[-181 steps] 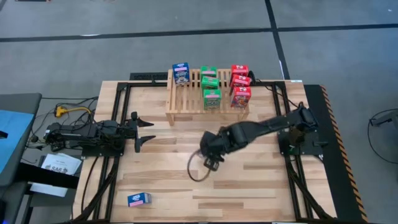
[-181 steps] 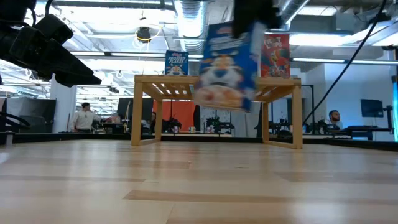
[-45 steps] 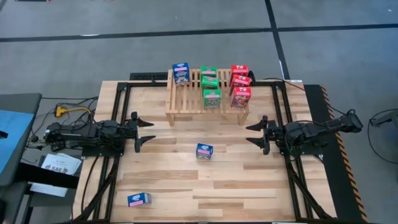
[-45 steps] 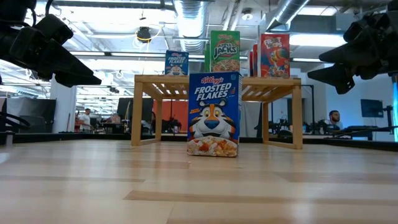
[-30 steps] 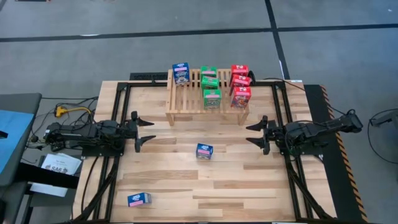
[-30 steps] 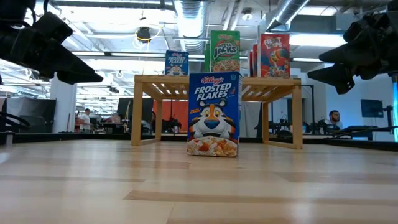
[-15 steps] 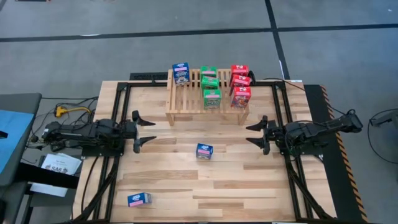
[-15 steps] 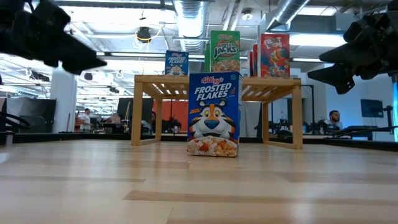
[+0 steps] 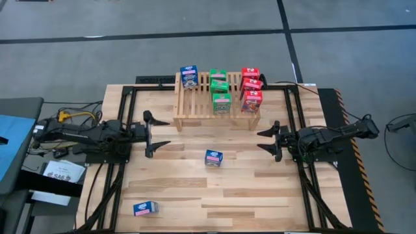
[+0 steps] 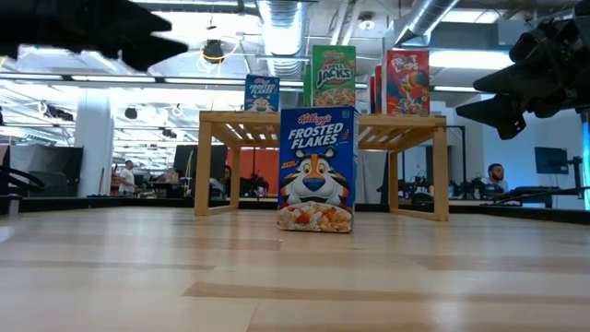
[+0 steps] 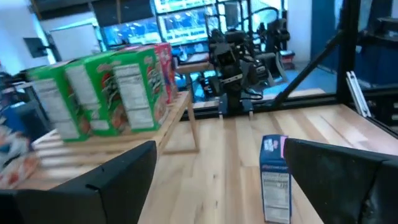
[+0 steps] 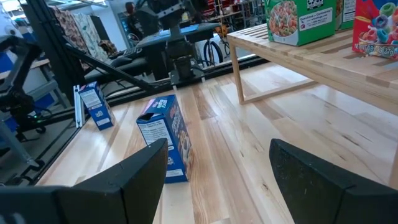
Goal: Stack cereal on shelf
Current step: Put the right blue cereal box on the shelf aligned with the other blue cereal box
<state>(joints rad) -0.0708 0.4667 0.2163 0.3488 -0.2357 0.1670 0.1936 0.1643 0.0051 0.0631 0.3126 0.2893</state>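
A blue cereal box stands upright on the table's middle, in front of the shelf; it also shows in the low view. A second blue box stands upright near the front left. On the shelf's slats stand one blue box, three green boxes and three red boxes. My left gripper hangs open at the table's left, raised above it, with the standing blue box ahead of its fingers. My right gripper waits open at the right.
Black frame rails run along the table's left, right and far sides. Bare wood lies in front of the standing box. Cables and a paper sheet sit off the left edge. People show in the room behind the table.
My left gripper has risen and moved a little toward the table's right and far edges, nearer the shelf's left end. The right arm has set the standing blue box on the table's middle and moved back to the right; all the other boxes have stayed where they were.
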